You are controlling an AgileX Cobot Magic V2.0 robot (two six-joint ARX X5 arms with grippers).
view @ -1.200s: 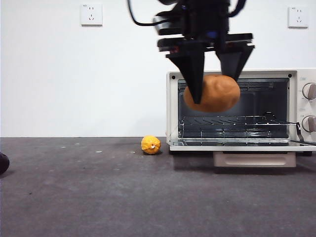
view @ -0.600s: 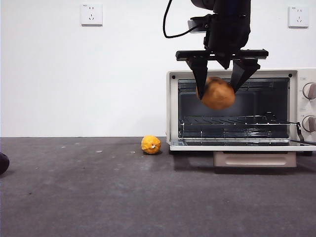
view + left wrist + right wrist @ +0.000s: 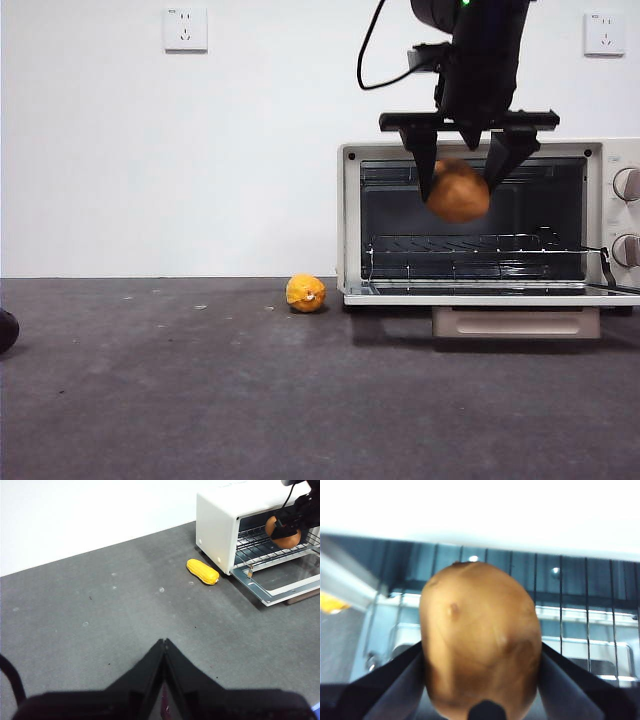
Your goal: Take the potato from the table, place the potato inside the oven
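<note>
The orange-brown potato (image 3: pixel 458 190) hangs in the air at the mouth of the open cream-white oven (image 3: pixel 351 222), above its wire rack (image 3: pixel 470 247). My right gripper (image 3: pixel 467 168) is shut on the potato (image 3: pixel 480 640), one black jaw on each side. In the left wrist view the potato (image 3: pixel 285 534) shows at the oven (image 3: pixel 216 525) opening, held by my right gripper. My left gripper (image 3: pixel 164 645) waits high over the dark grey table (image 3: pixel 100 620), its jaws shut with nothing between them.
The oven door (image 3: pixel 490 295) lies folded down flat, its beige handle (image 3: pixel 515 322) toward the front. A small bright yellow lumpy object (image 3: pixel 305 293) lies on the table just left of the oven. A dark rounded object (image 3: pixel 7 329) shows at the left edge.
My right gripper has carried the potato rightward and farther back, from in front of the oven toward its opening. The potato looks smaller now. The left arm has not moved.
</note>
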